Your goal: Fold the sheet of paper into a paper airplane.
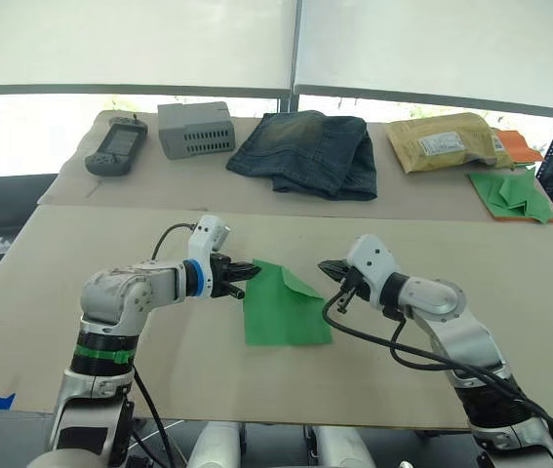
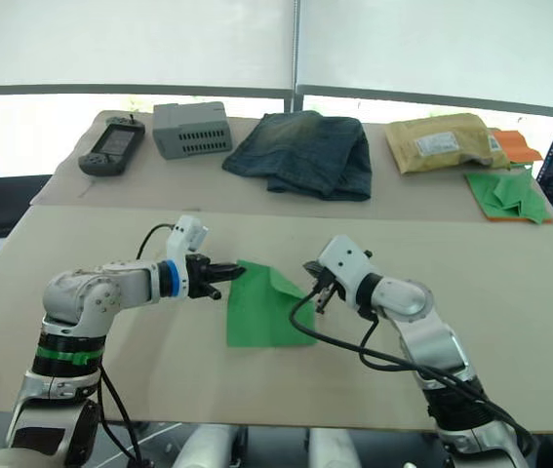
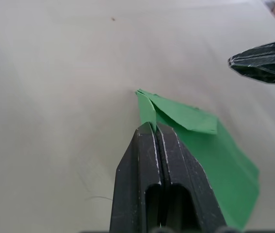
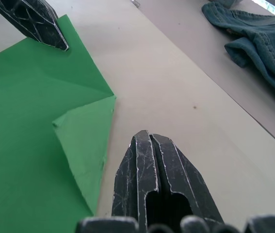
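The left gripper [image 1: 242, 272], its fingers pressed together, pinches the far left corner of the sheet of paper [image 1: 281, 312], which lies flat on the near table [image 1: 110, 234] between both arms. Its far right corner is already folded inward. The right gripper [image 1: 333, 270], fingers together and empty, hovers just beside that flap, so the left one seems nearer the next crease.

Bare table [image 1: 159, 380] rings the sheet of paper [image 1: 281, 312]; blue jeans [image 1: 310, 151] lie well behind.
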Robot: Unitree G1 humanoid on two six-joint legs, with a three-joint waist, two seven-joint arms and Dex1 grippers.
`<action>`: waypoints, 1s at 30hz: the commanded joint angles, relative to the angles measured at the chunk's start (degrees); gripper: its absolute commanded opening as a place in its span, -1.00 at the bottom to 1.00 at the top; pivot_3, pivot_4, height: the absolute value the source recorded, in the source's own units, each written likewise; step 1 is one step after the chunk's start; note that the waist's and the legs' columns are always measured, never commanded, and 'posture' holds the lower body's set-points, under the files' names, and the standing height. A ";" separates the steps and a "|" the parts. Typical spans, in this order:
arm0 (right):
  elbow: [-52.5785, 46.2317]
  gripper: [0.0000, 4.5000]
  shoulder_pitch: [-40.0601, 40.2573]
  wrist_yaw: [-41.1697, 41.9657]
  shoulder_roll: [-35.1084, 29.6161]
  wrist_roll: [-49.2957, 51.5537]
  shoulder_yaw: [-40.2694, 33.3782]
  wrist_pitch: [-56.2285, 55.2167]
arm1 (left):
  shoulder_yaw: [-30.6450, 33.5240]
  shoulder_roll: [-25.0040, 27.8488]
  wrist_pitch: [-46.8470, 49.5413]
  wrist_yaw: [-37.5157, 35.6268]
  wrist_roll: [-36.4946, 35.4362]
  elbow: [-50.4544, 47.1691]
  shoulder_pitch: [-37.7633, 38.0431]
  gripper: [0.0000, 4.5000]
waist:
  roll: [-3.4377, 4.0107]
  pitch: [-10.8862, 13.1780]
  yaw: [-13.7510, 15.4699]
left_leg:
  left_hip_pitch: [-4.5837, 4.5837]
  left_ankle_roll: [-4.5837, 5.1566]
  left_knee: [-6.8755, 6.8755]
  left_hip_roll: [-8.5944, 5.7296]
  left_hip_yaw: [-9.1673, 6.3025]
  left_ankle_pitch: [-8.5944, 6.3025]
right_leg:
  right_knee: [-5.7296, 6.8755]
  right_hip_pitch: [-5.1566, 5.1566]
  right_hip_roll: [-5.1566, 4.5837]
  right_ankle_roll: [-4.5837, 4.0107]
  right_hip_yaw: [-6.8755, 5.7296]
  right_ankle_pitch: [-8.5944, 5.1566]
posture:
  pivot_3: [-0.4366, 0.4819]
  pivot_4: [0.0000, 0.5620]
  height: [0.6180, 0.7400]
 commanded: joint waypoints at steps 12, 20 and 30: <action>-3.27 -1.00 -0.52 -2.52 0.08 0.44 -2.20 0.31 | -14.15 0.06 -21.37 -0.53 15.49 -6.45 3.27 -0.99 | 0.01 0.08 0.16 | -0.05 0.01 0.01 0.02 -0.01 0.00 | -0.01 -0.01 -0.02 0.14 -0.01 -0.04 | -0.05 -0.47 0.81; -3.60 -1.00 -0.70 -2.40 0.38 0.76 -1.77 0.64 | -19.04 0.20 -26.46 -0.51 22.28 -9.38 5.12 -0.99 | 0.02 0.09 0.24 | -0.06 0.01 0.01 0.02 0.00 0.01 | -0.02 0.00 -0.04 0.15 0.00 -0.04 | -0.05 -0.47 0.81; 1.06 -1.00 -3.72 1.00 3.02 2.44 0.83 1.59 | -22.19 0.31 -23.64 -3.04 24.63 -9.87 4.54 -0.99 | 0.05 0.11 -0.13 | -0.03 0.01 0.01 0.02 0.00 0.01 | 0.00 0.00 0.02 0.17 -0.01 -0.06 | -0.05 -0.47 0.81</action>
